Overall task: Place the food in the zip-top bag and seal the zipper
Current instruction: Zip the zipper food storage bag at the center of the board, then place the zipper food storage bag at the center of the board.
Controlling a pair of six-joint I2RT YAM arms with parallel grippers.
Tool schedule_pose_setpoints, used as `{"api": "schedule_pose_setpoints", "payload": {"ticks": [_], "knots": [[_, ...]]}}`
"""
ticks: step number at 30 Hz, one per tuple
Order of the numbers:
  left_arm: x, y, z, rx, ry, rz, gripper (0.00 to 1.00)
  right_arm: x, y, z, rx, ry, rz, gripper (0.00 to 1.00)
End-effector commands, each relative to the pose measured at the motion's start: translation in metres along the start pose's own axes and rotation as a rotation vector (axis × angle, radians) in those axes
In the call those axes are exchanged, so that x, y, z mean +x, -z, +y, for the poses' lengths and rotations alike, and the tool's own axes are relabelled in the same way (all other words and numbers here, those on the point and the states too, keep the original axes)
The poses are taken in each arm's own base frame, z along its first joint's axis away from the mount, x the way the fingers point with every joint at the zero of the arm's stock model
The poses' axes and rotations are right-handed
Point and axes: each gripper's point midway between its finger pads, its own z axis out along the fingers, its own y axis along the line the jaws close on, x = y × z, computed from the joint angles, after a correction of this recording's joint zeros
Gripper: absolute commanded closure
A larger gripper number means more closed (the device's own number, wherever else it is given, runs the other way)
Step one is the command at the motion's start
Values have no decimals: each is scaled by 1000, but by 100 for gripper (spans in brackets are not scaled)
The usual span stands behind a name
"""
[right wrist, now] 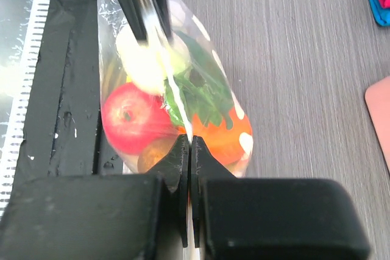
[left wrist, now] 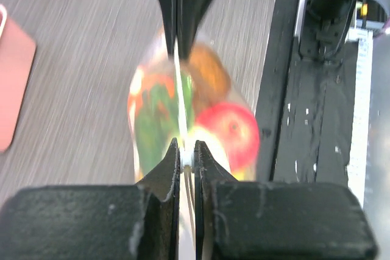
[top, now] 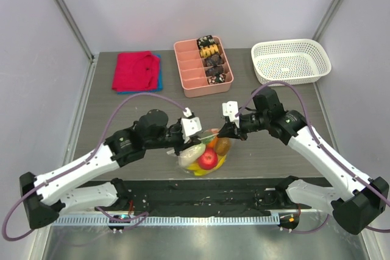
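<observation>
1. Zip-top bag (top: 204, 153): clear with white dots, hung by its top edge between the two hands. It is in front of the pink tray (top: 180, 65), on the arms' side. Whether its belly touches the surface (top: 122, 114) cannot be told.
2. Food (top: 207, 156): all inside the bag. It includes a red apple (right wrist: 131, 117), an orange (right wrist: 222, 135), a green leafy piece (right wrist: 201, 98), a white piece (right wrist: 143, 59) and a yellow piece (top: 196, 166) at the bottom.
3. Zipper (left wrist: 178, 89): pale strip running along the bag's mouth from one hand to the other.
4. Left hand (left wrist: 187, 153): fingers drawn narrow, pinching the zipper at the bag's left end.
5. Right hand (right wrist: 189, 144): fingers drawn narrow, pinching the zipper at the bag's right end.
6. Pink tray: divided, with rolled-up socks, mostly dark, in its right column.
7. Red cloth (top: 134, 70): lies over a blue cloth (top: 159, 80), left of the tray.
8. White mesh basket (top: 291, 62): right of the tray.
</observation>
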Motion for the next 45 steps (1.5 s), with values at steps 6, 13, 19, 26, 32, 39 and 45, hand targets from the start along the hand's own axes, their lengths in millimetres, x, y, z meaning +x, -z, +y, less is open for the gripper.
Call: {"api": "schedule_pose_setpoints", "payload": {"ticks": [6,13,19,26,32,39,45], "knots": [[56,67,-6,-74,11,163,100,-2,15,-20,77,56,18,99],[83,96,-6,-114,-25,266,100,-2,12,-27,76,39,28,99],[43,91,-3,-105,-52,134,44,-7,7,-30,55,4,12,99],[4,44,4,-41,38,91,42,-16,4,-35,51,-42,-16,99],[-4,14,44,-177,-48,49,41,-23,7,-33,54,-44,-35,99],[24,-19,29,-23,45,182,72,-28,5,-43,73,-26,-42,99],[8,-7,95,-109,153,117,100,-31,6,-78,145,74,-16,99]]}}
